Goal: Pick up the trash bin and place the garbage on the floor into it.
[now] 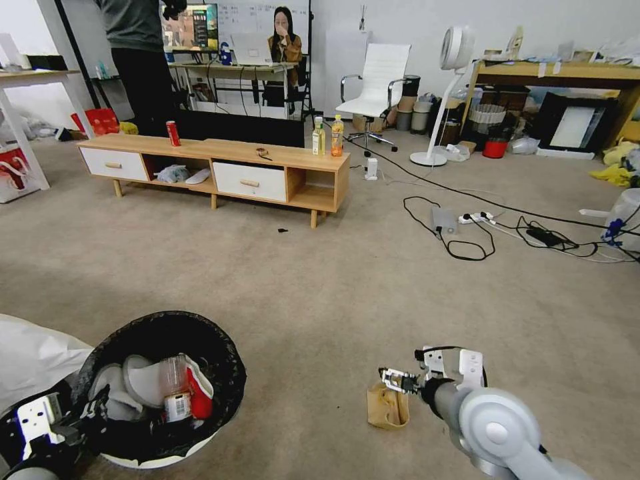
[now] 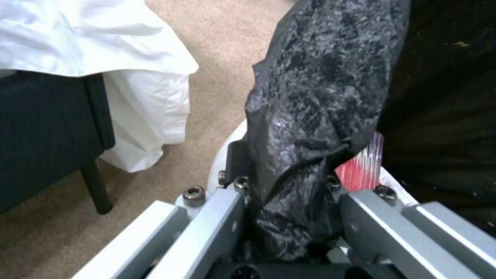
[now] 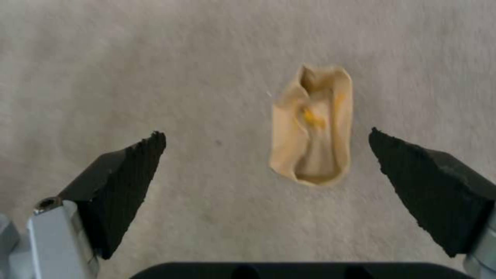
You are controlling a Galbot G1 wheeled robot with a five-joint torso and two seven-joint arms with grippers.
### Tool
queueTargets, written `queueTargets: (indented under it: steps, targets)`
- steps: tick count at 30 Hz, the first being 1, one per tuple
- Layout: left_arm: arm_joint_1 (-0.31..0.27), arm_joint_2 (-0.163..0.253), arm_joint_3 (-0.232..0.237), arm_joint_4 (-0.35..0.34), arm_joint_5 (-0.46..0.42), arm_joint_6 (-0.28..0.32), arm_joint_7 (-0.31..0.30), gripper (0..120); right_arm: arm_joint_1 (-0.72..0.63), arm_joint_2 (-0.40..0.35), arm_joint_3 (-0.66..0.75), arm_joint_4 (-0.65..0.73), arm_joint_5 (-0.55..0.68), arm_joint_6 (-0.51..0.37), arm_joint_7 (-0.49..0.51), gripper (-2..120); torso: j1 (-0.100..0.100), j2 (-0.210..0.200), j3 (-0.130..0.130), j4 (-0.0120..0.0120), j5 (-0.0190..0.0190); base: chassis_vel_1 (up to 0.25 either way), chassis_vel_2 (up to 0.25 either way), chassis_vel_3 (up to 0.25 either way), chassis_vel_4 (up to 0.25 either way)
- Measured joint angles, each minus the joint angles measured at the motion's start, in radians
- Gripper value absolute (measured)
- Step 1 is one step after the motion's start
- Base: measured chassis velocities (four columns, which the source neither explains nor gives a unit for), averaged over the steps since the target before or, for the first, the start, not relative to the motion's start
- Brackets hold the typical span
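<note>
Wide stretch of beige carpet floor [image 1: 320,280] out in front, and across the far side one long wooden TV cabinet [image 1: 220,167] with two white drawers. On its top, count them: one red can [image 1: 173,133] standing upright toward the left end, two drink bottles [image 1: 329,136] side by side at the right end.

Down at the near left, one trash bin [image 1: 167,460], white shell, black bag [image 2: 320,85] lining its round mouth, and there's litter already inside, a red-and-white crushed carton [image 1: 199,390] and pale crumpled pieces among it. The left gripper [image 1: 87,417] is on the bin's near rim, fingers clamped together over the bag-covered edge, one finger on each side of the rim, seen tight in the left wrist view [image 2: 289,209].

Over to the right, one tan paper bag [image 1: 387,405] lying on the carpet, well apart from the bin. The right gripper [image 3: 266,139] hangs above it, fingers spread wide apart, nothing between them but carpet and that bag [image 3: 312,126], which sits nearer one black pad [image 3: 431,182] than the other, not touched by either
</note>
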Motion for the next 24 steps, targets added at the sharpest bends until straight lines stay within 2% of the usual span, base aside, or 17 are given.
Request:
queueTargets:
  steps: [5,16,24]
  targets:
    - [-0.005,0.003,0.006,0.014,0.003,-0.003,0.002,5,0.014,0.018,-0.010,-0.116,-0.016,-0.003,-0.018,100,0.000,0.000,0.000,0.0001,0.0000,0.000,0.000,0.000,0.000]
    - [-0.011,0.008,0.012,0.029,0.004,-0.005,0.004,5,0.051,0.047,-0.020,-0.234,-0.059,0.010,-0.071,100,0.000,0.000,0.000,0.0001,0.0000,0.000,0.000,0.000,0.000]
    - [-0.008,0.014,0.014,0.037,0.005,-0.007,0.006,5,0.094,0.090,-0.055,-0.375,-0.117,0.022,-0.139,100,0.000,0.000,0.000,0.0001,0.0000,0.000,0.000,0.000,0.000]
